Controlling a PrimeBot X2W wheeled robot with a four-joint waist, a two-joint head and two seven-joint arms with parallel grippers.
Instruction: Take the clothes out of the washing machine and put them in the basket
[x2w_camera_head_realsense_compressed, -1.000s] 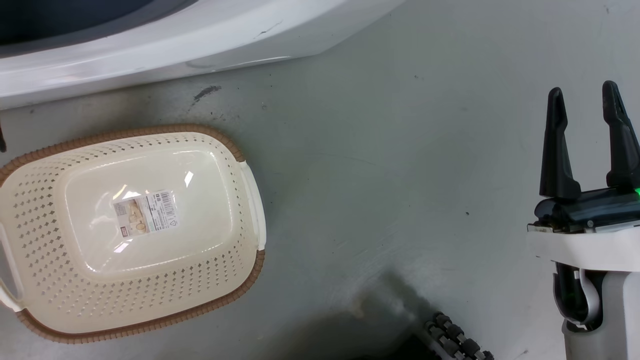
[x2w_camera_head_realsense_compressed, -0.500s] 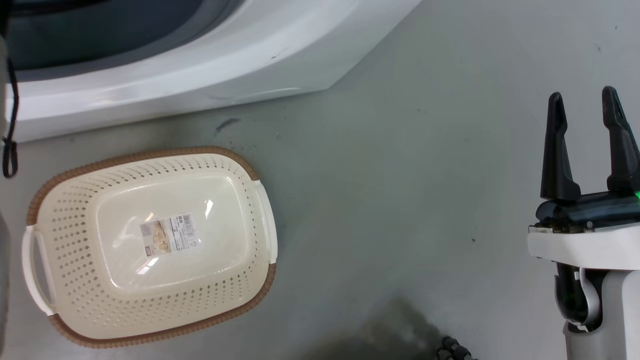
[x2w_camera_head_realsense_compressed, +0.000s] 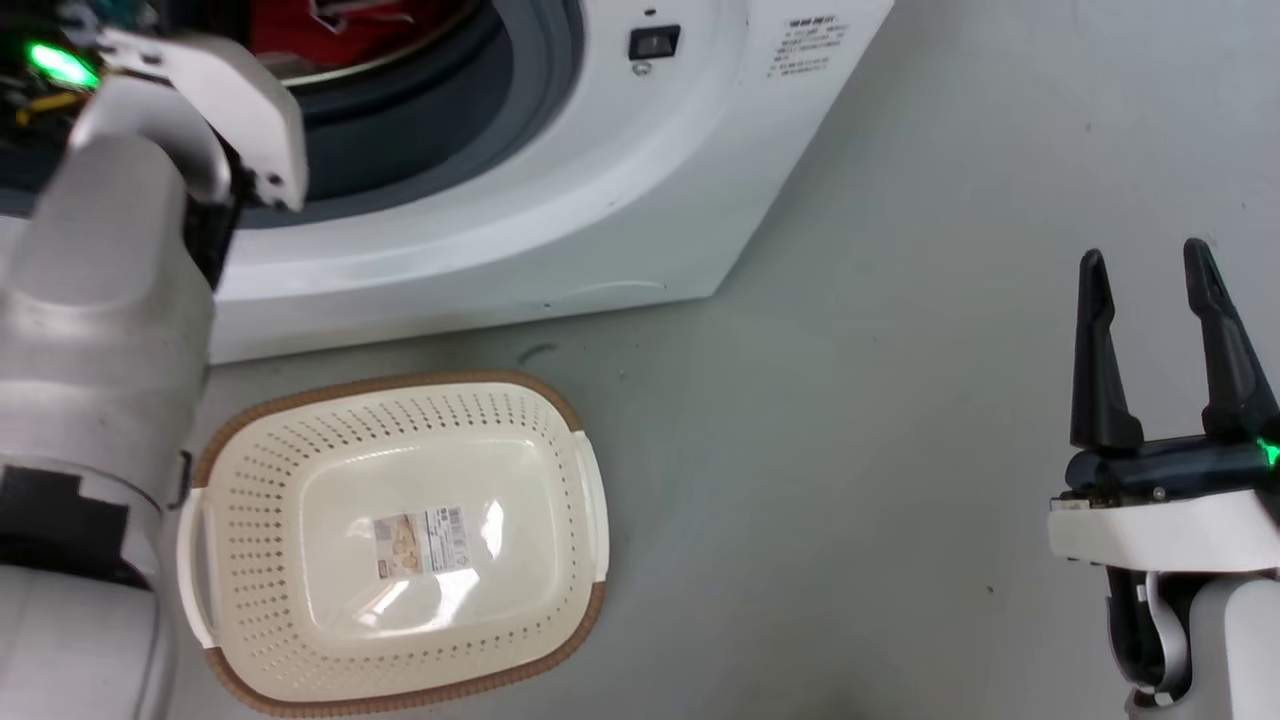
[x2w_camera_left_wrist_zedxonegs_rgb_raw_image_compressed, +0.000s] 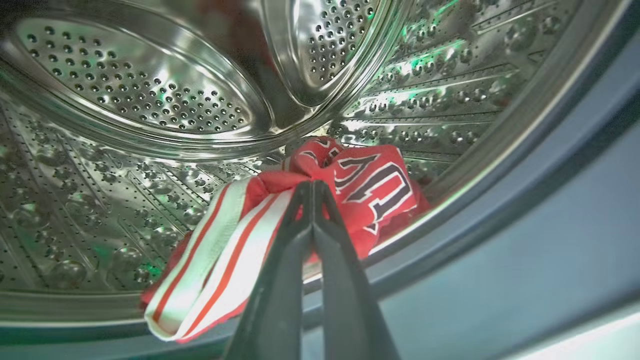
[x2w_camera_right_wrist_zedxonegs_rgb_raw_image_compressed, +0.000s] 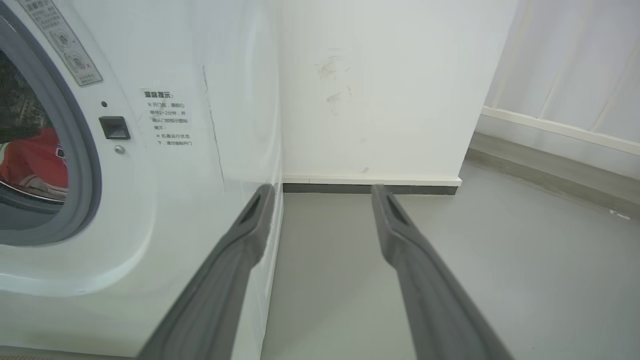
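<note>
In the perforated steel drum (x2w_camera_left_wrist_zedxonegs_rgb_raw_image_compressed: 140, 95) of a white front-loading washing machine (x2w_camera_head_realsense_compressed: 600, 230), the left gripper (x2w_camera_left_wrist_zedxonegs_rgb_raw_image_compressed: 312, 187), fingers pressed together, appears to pinch a red basketball jersey (x2w_camera_left_wrist_zedxonegs_rgb_raw_image_compressed: 372, 187), while the oval cream plastic basket (x2w_camera_head_realsense_compressed: 250, 500) sits empty and the right gripper (x2w_camera_head_realsense_compressed: 1143, 252) waits spread wide.

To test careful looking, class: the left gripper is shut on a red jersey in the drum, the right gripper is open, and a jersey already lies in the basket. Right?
No: the basket is empty; the head view shows its bottom bare but for a label. The left gripper is shut on the clothes, the right gripper open.
</note>
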